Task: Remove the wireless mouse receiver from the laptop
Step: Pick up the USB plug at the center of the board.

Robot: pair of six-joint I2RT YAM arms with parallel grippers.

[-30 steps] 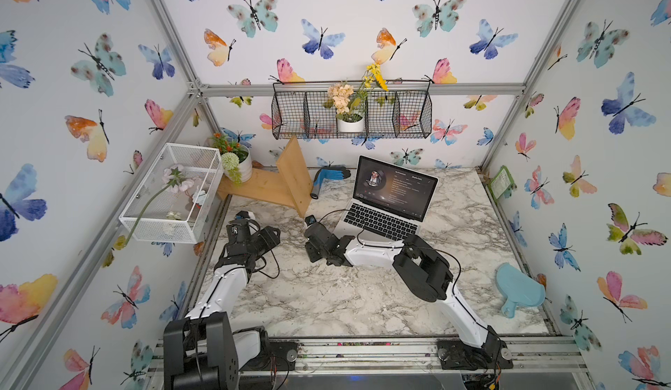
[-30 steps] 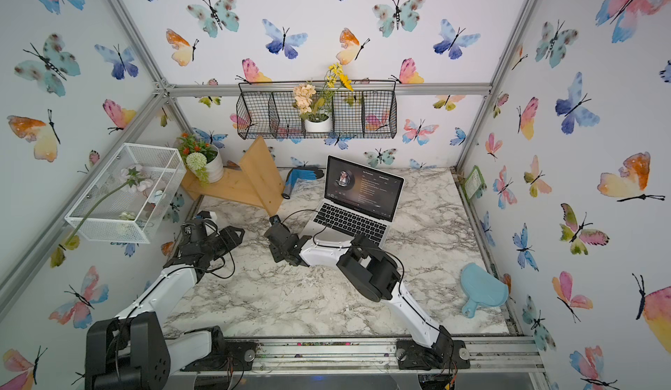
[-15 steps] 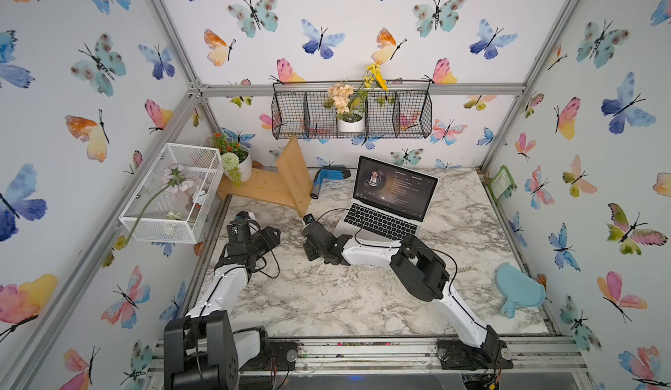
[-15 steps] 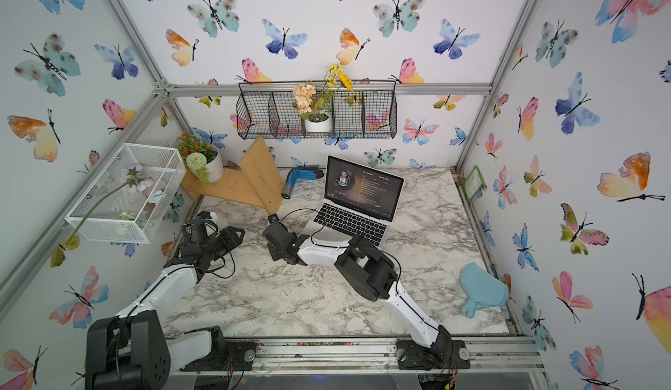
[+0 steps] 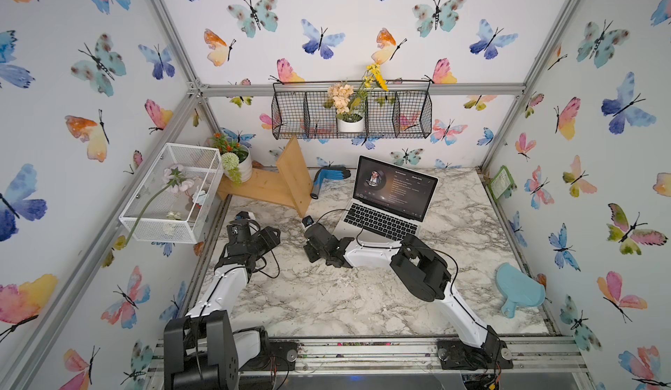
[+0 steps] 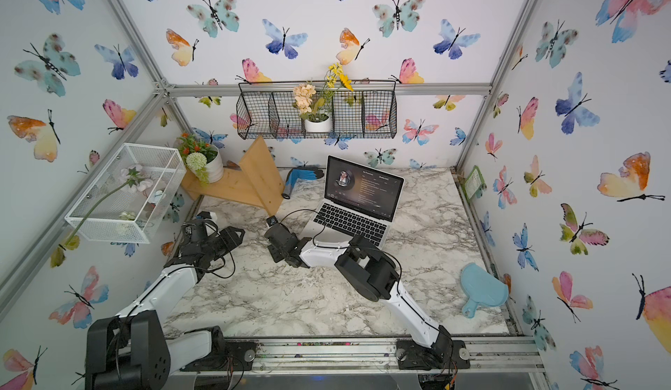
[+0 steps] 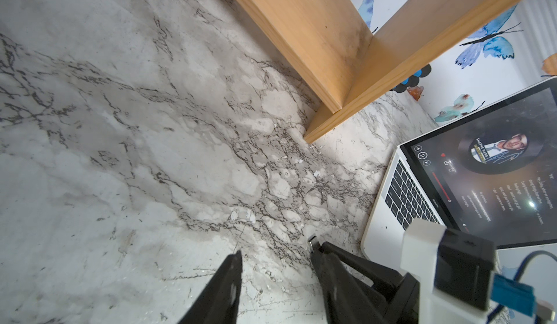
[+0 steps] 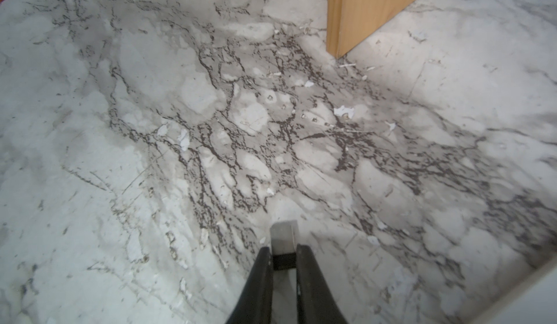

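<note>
The receiver [image 8: 282, 235] is found out of the laptop [image 5: 381, 221], clamped in the closed right gripper [image 8: 283, 248] just above the marble table [image 5: 326, 297], near the laptop's side. The left gripper [image 5: 270, 232] is seen parted and empty. Extraction is judged complete; only set-down may remain

the black end of the small silver-and-black wireless mouse receiver [image 8: 282, 235] is half hidden between the fingers [image 8: 262, 277] of the right gripper [image 8: 283, 248]; in both top views it is too small to make out. the white right arm [image 5: 366, 255] covers the near edge of the slim silver laptop [image 5: 377, 221].
</note>
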